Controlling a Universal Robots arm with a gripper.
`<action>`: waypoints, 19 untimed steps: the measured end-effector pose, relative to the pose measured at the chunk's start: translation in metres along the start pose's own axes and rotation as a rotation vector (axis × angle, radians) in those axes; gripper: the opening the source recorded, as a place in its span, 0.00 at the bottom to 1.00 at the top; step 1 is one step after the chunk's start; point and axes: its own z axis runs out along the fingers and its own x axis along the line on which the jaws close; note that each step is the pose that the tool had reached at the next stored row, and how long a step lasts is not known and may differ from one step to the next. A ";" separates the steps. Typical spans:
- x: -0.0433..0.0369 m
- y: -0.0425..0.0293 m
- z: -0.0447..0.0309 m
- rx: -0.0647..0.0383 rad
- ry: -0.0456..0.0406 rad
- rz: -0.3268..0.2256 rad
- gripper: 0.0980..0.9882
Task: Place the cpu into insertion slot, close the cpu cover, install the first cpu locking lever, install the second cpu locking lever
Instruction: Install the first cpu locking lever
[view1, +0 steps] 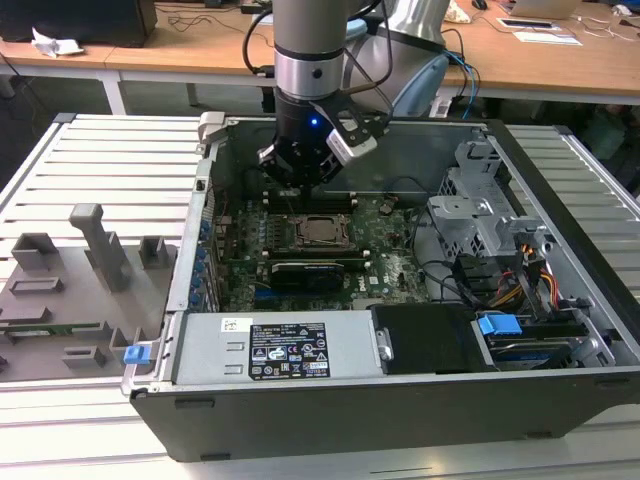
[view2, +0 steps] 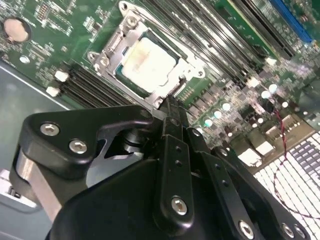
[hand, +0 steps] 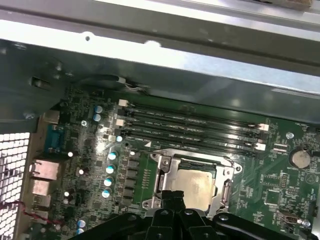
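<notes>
Cpu (view1: 322, 230) is sitting under the cpu cover (view2: 111, 50). The gripper (view1: 300, 178), jaws clenched and empty, is hovering at its 11 o'clock in the exterior view, risking slipping and gouging the board.

Room light: bright and pretty even.
Shadows: case (view1: 400, 410) interior darker under the arm (view1: 310, 60).
Glare: cpu (view2: 150, 62) top washed out, vent grille (view2: 295, 175) blown white.
</notes>
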 end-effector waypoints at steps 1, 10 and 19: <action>0.0017 0.0003 0.0000 0.000 -0.0001 0.000 0.01; 0.0210 0.0034 -0.0005 0.000 -0.0001 0.000 0.01; 0.0336 0.0059 -0.0007 0.000 0.0000 0.000 0.01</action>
